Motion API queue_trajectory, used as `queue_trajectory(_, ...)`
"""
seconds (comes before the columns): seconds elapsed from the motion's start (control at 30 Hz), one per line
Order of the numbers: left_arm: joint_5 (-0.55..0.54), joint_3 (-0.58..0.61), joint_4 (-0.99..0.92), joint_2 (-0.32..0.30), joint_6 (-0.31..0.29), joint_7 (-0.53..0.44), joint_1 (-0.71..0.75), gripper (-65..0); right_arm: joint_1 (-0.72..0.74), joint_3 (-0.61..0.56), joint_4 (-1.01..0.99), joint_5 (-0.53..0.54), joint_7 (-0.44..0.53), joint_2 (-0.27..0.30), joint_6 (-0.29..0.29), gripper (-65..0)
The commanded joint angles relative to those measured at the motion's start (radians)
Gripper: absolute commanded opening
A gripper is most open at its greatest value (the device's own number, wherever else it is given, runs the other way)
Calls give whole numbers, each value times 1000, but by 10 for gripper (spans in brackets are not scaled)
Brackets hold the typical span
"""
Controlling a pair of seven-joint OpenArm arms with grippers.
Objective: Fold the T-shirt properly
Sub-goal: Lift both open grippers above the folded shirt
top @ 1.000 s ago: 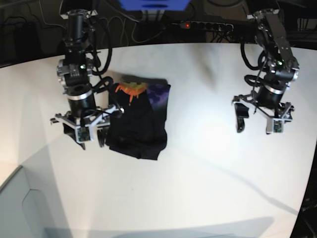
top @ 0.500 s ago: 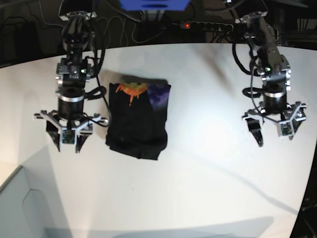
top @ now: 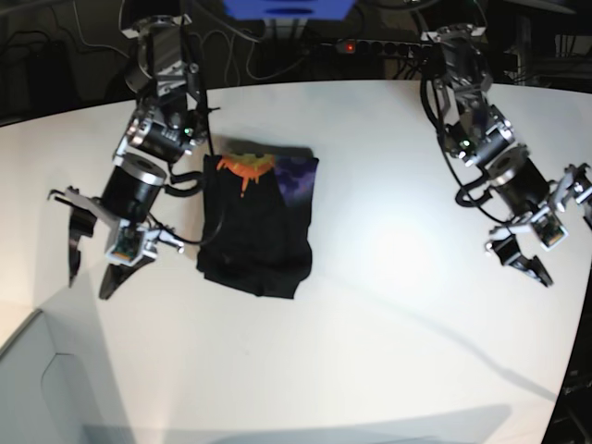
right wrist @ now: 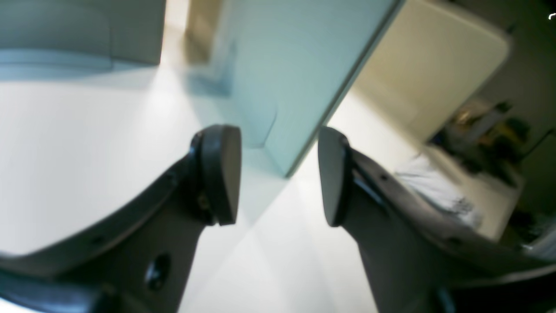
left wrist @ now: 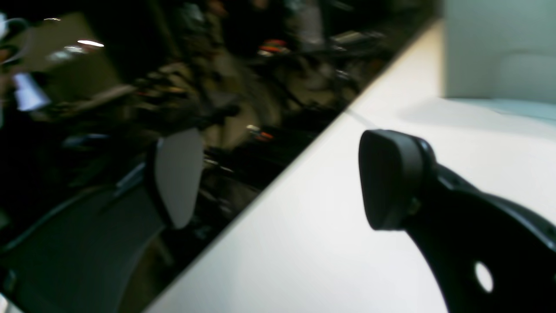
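The T-shirt (top: 259, 222) lies folded into a black rectangle on the white table (top: 370, 324), left of centre. Its orange, yellow and purple print shows along its far end. My right gripper (top: 92, 256) is open and empty, tilted outward to the left of the shirt and apart from it. In the right wrist view (right wrist: 278, 174) its jaws stand apart over bare table. My left gripper (top: 558, 224) is open and empty near the table's right edge, far from the shirt. In the left wrist view (left wrist: 282, 178) it straddles the table edge. The shirt is out of both wrist views.
A power strip (top: 379, 46) with a red light and cables lie behind the table's far edge. A blue object (top: 287, 9) is at the top. A pale grey panel (top: 42, 388) stands at the front left corner.
Both arms have swung outward and tilted up, away from the shirt. The right gripper moved left, the left gripper moved toward the right edge. The shirt has not moved.
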Motion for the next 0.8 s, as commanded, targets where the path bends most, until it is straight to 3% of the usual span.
queue_trajectory(0.0, 42, 0, 17, -7, 41, -57, -11, -109, 9, -7, 19, -30, 30, 2, -56, -356)
queue_trajectory(0.07, 56, 12, 14, -12, 63, -112, -7, -109, 9, -23, 19, -31, 59, 22, -106, -356)
queue_trajectory(0.13, 51, 38, 14, -15, 60, -161, 8, -109, -14, -40, 19, -30, 150, 48, -109, -356)
queue_trajectory(0.27, 45, 95, -19, -15, 58, -324, 9, -109, -88, -42, 17, -25, 445, 51, -105, -356)
queue_trajectory(0.3, 34, 109, -29, -15, 57, -372, 11, -109, -103, -42, 15, -5, 501, 51, -100, -356)
queue_trajectory(0.37, -21, 127, -43, -27, 12, -478, 25, -109, -126, -40, 17, 101, 619, 56, -36, -356)
queue_trajectory(0.47, -181, 149, -45, -55, -161, -562, 40, -108, -137, 1, 14, 286, 748, 53, 121, -356)
queue_trajectory(0.53, -328, 150, -39, -73, -321, -542, 42, -108, -137, 26, 12, 443, 799, 51, 254, -356)
queue_trajectory(0.67, -655, 152, -37, -146, -637, -398, 42, -108, -135, 46, 14, 730, 779, 51, 527, -356)
queue_trajectory(0.77, -816, 158, -36, -227, -824, -183, 34, -108, -128, 62, 19, 829, 653, 51, 662, -356)
